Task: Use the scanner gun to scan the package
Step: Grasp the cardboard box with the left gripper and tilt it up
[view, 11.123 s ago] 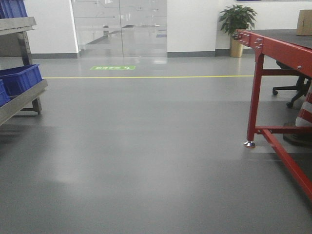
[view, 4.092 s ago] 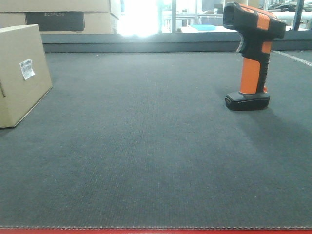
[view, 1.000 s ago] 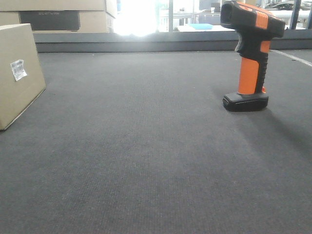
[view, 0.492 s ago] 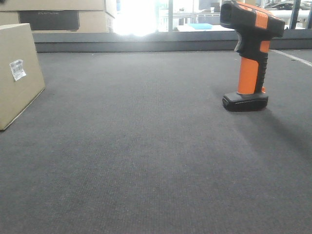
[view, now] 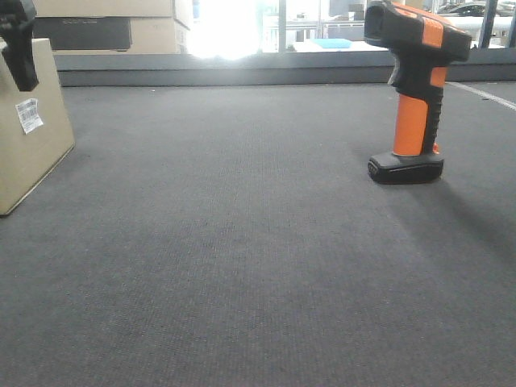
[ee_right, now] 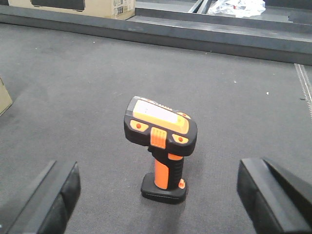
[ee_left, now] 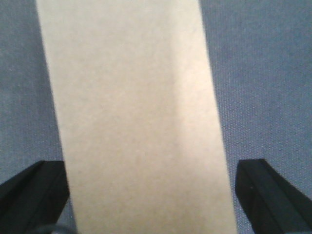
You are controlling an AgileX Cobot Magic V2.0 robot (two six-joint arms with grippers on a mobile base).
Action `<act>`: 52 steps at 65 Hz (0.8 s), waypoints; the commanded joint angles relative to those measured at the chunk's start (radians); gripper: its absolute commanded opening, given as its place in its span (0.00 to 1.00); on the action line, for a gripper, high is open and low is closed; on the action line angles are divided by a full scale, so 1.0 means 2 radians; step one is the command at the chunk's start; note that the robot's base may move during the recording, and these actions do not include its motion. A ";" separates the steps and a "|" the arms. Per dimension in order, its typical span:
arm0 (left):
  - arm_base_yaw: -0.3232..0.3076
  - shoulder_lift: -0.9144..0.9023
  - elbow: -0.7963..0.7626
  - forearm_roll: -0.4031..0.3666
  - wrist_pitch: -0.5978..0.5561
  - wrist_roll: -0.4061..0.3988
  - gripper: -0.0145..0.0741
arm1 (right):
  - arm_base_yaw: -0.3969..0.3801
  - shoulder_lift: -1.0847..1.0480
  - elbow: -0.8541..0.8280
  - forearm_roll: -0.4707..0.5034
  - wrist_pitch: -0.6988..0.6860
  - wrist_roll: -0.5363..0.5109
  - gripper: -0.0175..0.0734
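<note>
The package (view: pixel 28 141), a tan cardboard box with a small white barcode label (view: pixel 30 115), stands at the table's left edge. One black finger (view: pixel 19 48) of my left gripper shows above its top. In the left wrist view the package (ee_left: pixel 136 112) fills the middle, and my left gripper (ee_left: pixel 148 180) is open with one finger on each side of it, apart from the cardboard. The scanner gun (view: pixel 413 89) stands upright on its black base at the right. From the right wrist, the scanner gun (ee_right: pixel 161 141) stands between and beyond the spread fingers of my open right gripper (ee_right: pixel 157 195).
Cardboard boxes with a dark panel (view: pixel 105 28) are stacked behind a raised dark ledge (view: pixel 242 68) at the table's back. The dark felt table top (view: pixel 242 242) stretches between package and scanner. A white line (ee_right: pixel 304 87) runs along the right side.
A black finger of my left gripper has come into the front view at the top left, above the package. Package and scanner gun have not moved.
</note>
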 commanded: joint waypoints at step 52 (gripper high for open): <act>-0.001 -0.041 -0.057 -0.228 0.023 0.042 0.04 | 0.001 0.002 -0.004 -0.003 -0.007 -0.002 0.81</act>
